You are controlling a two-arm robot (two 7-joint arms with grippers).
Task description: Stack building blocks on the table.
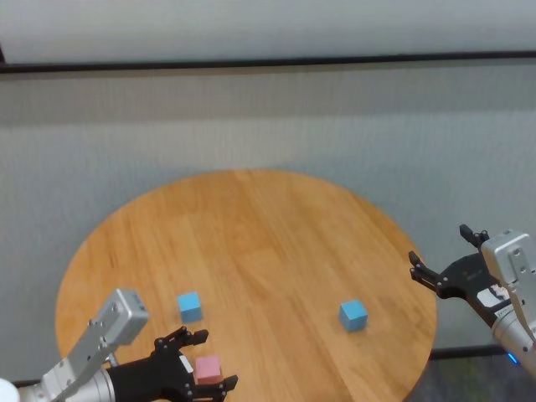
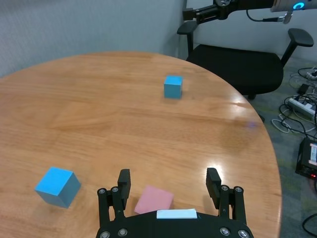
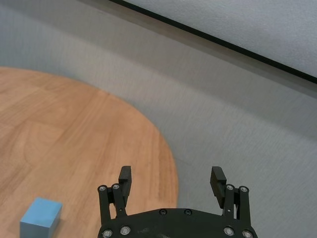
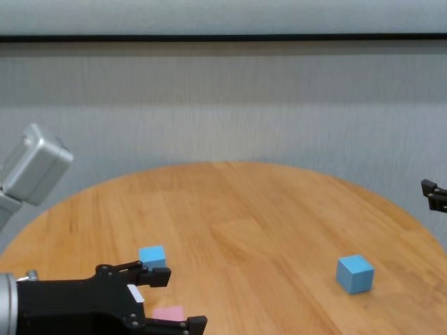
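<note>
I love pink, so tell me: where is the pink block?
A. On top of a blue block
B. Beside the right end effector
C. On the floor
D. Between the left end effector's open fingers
D: the pink block lies on the table between the open fingers of the left end effector.

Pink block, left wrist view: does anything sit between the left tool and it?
Nothing visible does. The left tool is open and the pink block lies flat on the table between its fingers. The nearer blue block sits off to one side, clear.
</note>
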